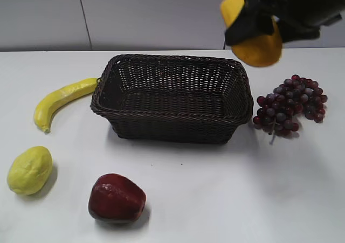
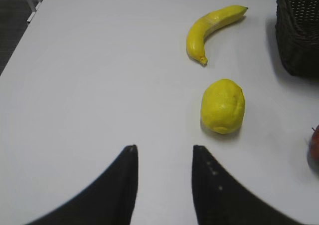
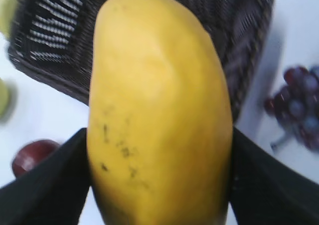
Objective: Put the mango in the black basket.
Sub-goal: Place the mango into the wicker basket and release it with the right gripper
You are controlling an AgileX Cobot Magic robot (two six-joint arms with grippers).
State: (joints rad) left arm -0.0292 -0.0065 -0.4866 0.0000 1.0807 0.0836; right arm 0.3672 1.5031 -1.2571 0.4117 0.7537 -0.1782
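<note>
One pincer [image 3: 159, 185] around mango [image 3: 159, 110].

A white table [image 1: 215, 200] fills the foreground, backed by a pale grey panelled wall [image 1: 161, 14] with thin vertical seams, under even, diffuse light casting soft shadows.

light: bright, even | shadows: soft, short | right wrist view: background blurred, perhaps motion | glare: mild, table [image 1: 215, 200]

Claw [image 3: 159, 185] clamps mango [image 3: 159, 110]; blurred black basket [image 3: 239, 30] behind, probably grapes [image 3: 299, 110] right.
</note>
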